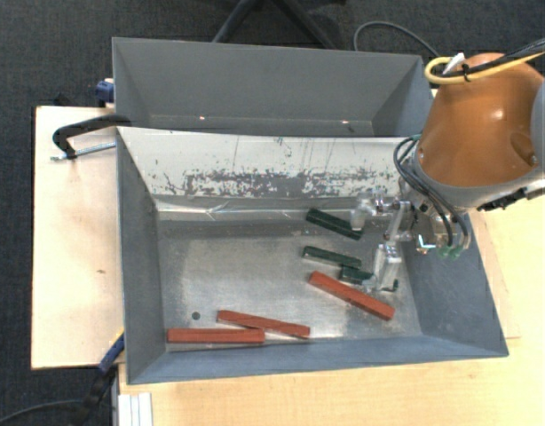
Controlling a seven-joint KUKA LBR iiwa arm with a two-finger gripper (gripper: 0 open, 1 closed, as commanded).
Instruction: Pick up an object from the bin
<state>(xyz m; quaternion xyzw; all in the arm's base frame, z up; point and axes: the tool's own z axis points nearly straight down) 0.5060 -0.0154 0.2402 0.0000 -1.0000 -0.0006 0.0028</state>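
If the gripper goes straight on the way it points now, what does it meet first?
Probably the right end of the red bar lying just beneath the gripper on the bin floor. A dark green bar lies close beside it, and depth is unclear here.

Jaws hang over the rightmost red bar [351, 295].

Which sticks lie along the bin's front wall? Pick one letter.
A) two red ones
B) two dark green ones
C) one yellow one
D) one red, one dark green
A: a long red stick lies against the front wall at its left, with a second red stick just behind it. The nearer dark green stick lies farther back, toward the gripper.
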